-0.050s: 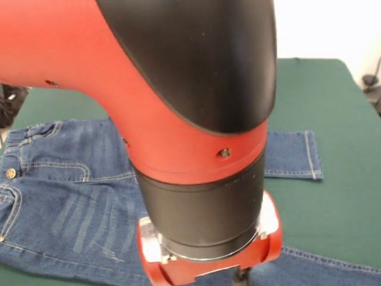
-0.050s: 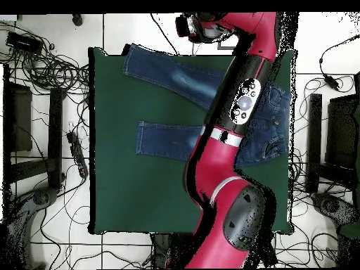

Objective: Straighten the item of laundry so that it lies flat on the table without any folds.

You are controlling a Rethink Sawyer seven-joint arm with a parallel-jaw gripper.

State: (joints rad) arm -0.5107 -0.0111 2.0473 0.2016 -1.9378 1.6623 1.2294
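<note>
Jeans (image 2: 169, 105) spread across the green tabletop (image 2: 126, 190), legs splayed apart, waistband under the arm (image 2: 225, 169). Best drawn outward from a hem, low and slow. Gripper (image 2: 200, 24) at far edge; fingers' state impossible to tell.

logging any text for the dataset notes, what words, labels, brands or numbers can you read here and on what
None can be read.
jeans: only stitching and a brass button, no label that shows.
arm: a grey panel with round buttons, any marks too small to read.
table: plain green, no writing.
</note>
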